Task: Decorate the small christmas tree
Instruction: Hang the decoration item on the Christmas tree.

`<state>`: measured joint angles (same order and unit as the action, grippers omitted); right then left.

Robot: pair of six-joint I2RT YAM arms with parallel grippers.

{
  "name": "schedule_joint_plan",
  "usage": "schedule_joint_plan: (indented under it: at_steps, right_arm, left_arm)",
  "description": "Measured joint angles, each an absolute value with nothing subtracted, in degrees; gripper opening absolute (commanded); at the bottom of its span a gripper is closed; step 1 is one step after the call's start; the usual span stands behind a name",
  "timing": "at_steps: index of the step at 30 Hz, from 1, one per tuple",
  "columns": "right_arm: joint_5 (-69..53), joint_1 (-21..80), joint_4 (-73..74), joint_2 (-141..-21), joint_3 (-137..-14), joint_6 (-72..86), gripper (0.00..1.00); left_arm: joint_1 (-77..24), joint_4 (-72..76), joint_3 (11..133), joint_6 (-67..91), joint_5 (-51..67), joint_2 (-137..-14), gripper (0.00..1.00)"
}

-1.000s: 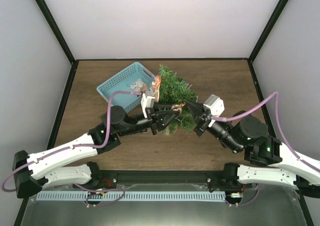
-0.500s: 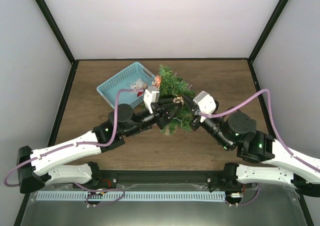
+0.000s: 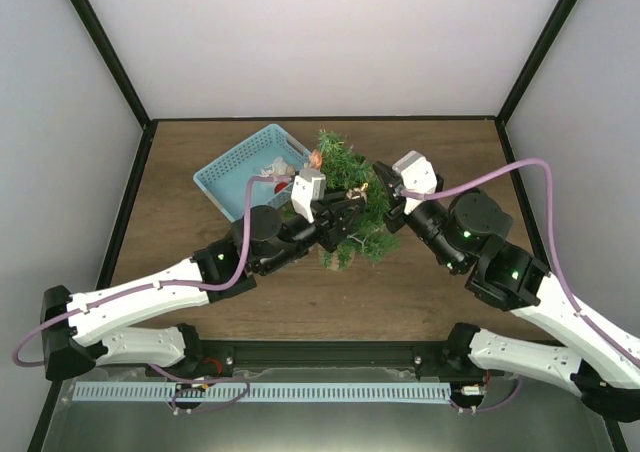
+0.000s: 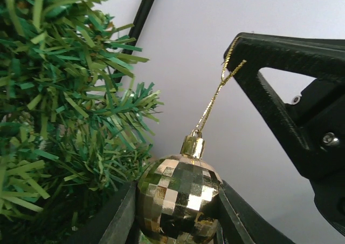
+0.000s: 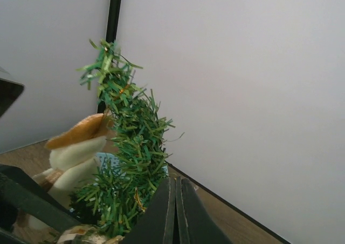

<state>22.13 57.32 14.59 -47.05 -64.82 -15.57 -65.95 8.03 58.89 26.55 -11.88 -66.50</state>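
Observation:
The small christmas tree stands mid-table; its branches fill the left of the left wrist view and rise in the right wrist view. My left gripper is at the tree's near side, shut on a gold mirrored ball. The ball's gold string runs taut up to my right gripper, whose jaws are pressed together on the string's loop at the tree's right. An orange and cream ornament hangs on the tree's left.
A light-blue basket with several more ornaments sits left of the tree, close behind my left wrist. White walls and black frame posts close off the table at the back and the sides.
My right gripper has moved straight back, toward the table's far side, staying at the tree's right. My left gripper has pushed forward toward the tree with the ball.

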Motion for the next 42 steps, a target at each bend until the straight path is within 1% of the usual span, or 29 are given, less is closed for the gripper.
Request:
schedule_joint_plan:
  at_steps: [12, 28, 33, 37, 42]
  right_arm:
    - [11.2, 47.5, 14.2, -49.2, -64.8, -12.7, 0.01]
    - [9.0, 46.4, 14.4, -49.7, -63.4, -11.2, 0.01]
    - [9.0, 46.3, 14.4, -48.6, -62.3, -10.8, 0.01]
    - [9.0, 46.3, 14.4, -48.5, -62.1, -10.8, 0.01]
    - [9.2, 46.3, 14.2, -48.3, -62.1, -10.9, 0.01]
  left_arm:
    - [-66.0, 6.3, 60.8, 23.9, -16.8, -67.7, 0.29]
    - [-66.4, 0.2, 65.1, 25.6, -18.1, -70.5, 0.29]
    - [-69.5, -2.1, 67.0, 27.0, -22.1, -70.8, 0.28]
    - [-72.5, -2.5, 69.3, 27.0, -26.1, -73.4, 0.28]
    - [-73.8, -3.7, 70.5, 27.1, -30.3, -75.8, 0.28]
